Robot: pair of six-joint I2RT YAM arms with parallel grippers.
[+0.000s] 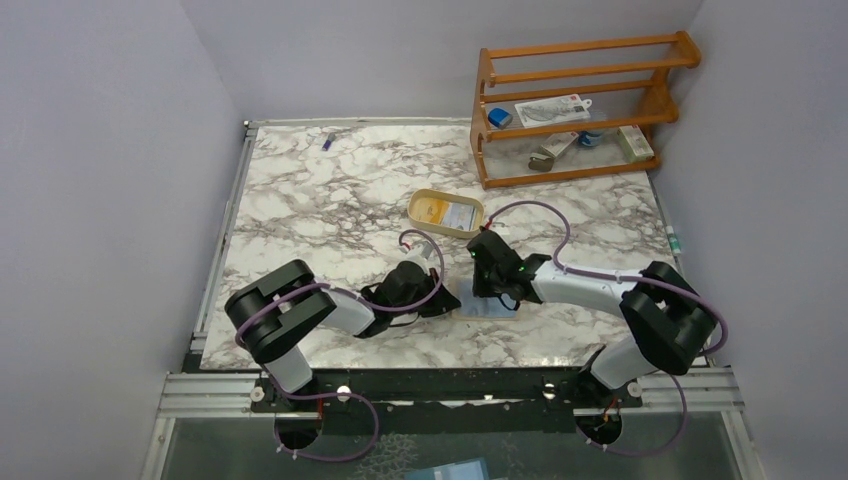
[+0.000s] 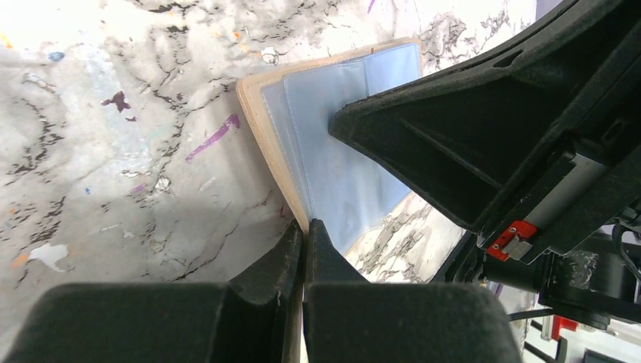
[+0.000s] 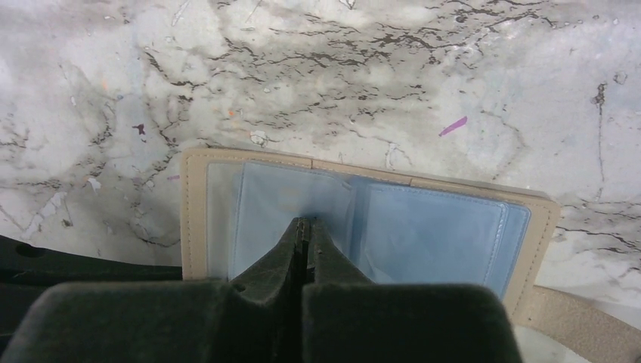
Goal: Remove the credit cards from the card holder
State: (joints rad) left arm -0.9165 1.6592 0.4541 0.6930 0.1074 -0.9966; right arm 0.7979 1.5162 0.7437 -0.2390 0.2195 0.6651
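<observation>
The card holder lies open on the marble table between both grippers. Its beige rim and pale blue inner sleeves show in the left wrist view and the right wrist view. My left gripper is shut on the card holder's beige near edge. My right gripper is shut, its tips down on a pale blue sleeve, and nothing shows between them. A yellow-orange credit card and a bluish-white one lie in the oval tan tray. No card shows in the holder's sleeves.
The wooden rack with small items stands at the back right. A small purple item lies at the back left. The holder's snap tab sticks out to the right. The right arm's body hangs close over the holder.
</observation>
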